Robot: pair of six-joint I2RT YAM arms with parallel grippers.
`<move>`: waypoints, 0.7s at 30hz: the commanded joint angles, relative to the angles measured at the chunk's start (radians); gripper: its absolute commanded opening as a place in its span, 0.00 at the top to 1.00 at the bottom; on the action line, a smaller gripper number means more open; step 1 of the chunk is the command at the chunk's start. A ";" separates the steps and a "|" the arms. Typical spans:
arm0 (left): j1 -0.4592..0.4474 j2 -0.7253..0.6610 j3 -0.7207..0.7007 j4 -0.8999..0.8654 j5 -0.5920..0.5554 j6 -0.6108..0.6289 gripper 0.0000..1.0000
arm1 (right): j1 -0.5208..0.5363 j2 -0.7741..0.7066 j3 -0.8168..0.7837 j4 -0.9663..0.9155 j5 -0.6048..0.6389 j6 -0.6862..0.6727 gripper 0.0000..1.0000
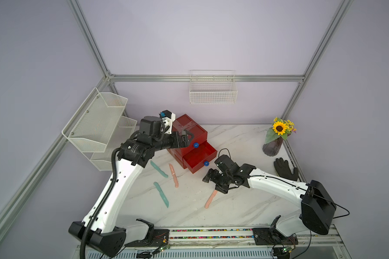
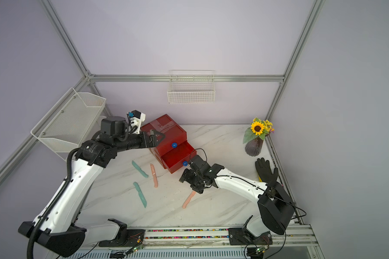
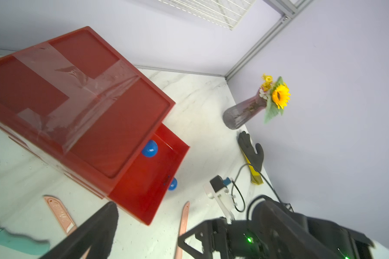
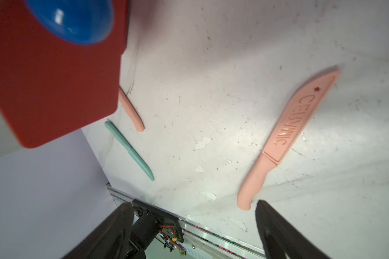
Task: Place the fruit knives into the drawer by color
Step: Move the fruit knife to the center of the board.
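The cabinet (image 1: 190, 131) stands at the far middle of the bench (image 1: 238, 208), turned askew, with clear tape across its top. Its second drawer (image 1: 198, 157) stands open toward the near right. The drawer knob (image 1: 206, 163) is on its front, and the top knob (image 1: 195, 145) juts out over the open tray.

Four knives lie flat on the bench. The far teal knife (image 1: 159, 169) and the left pink knife (image 1: 173, 172) lie side by side without touching, just left of the open drawer. The near teal knife (image 1: 161, 194) lies closer to the near edge than those two. The right pink knife (image 1: 210, 199) lies apart from the rest, near-right of the drawer, with its handle toward the near edge.

The right pincer (image 1: 214, 184) hangs near that knife's handle end, jaws wide apart with nothing between them. In the right wrist view the knife's handle end shows just beside one finger (image 4: 276, 226). I cannot judge how high the finger stands above it.

The left pincer (image 1: 187, 136) hovers high above the bench on the near side of the cabinet. Both top views show its jaws apart and holding nothing.

A vase (image 1: 272, 146) with a sunflower stands at the far right corner, with a black glove (image 1: 284, 168) near it along the right edge. A wire basket (image 1: 213, 89) hangs on the far wall and a mesh rack (image 1: 99, 125) on the left wall.
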 commanded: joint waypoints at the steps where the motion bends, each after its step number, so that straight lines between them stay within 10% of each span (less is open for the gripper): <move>1: -0.002 -0.109 -0.090 -0.043 -0.051 0.012 0.00 | 0.042 0.030 -0.018 -0.036 0.116 0.142 0.15; 21: -0.007 -0.352 -0.152 -0.275 -0.120 0.029 0.00 | 0.064 0.228 -0.120 0.100 0.137 0.136 0.41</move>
